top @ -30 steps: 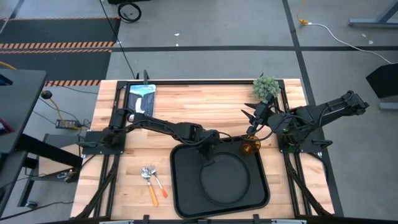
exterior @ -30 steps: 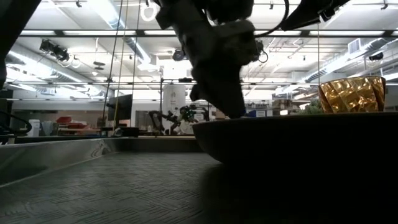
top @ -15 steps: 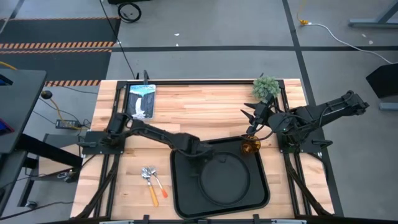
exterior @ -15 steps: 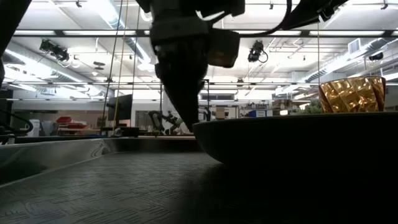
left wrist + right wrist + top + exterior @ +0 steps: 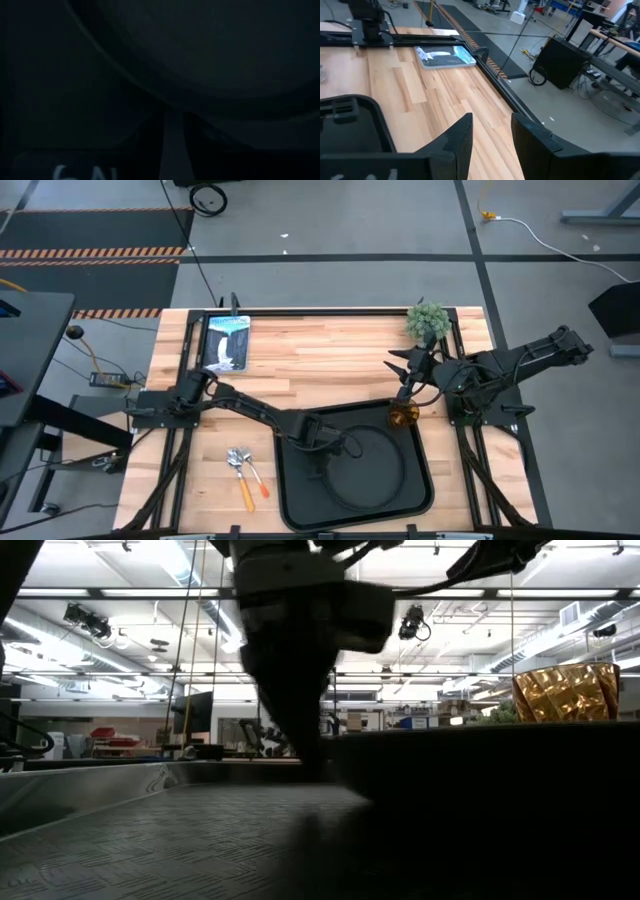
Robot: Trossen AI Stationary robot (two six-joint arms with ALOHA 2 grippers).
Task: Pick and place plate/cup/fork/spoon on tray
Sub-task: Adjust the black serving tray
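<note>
Left gripper (image 5: pixel 335 447) has slid down onto tray (image 5: pixel 290 490), at plate (image 5: pixel 365 470) left rim; fingers unreadable. Fork (image 5: pixel 256 477) and spoon (image 5: pixel 240 478) lie just left, nearest it.

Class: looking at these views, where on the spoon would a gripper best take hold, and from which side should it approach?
Grip the spoon on its yellow-orange handle, coming straight down from above. It lies flat on the table, left of the tray, with the fork close beside it, so fingers should straddle the handle near its free end.
</note>
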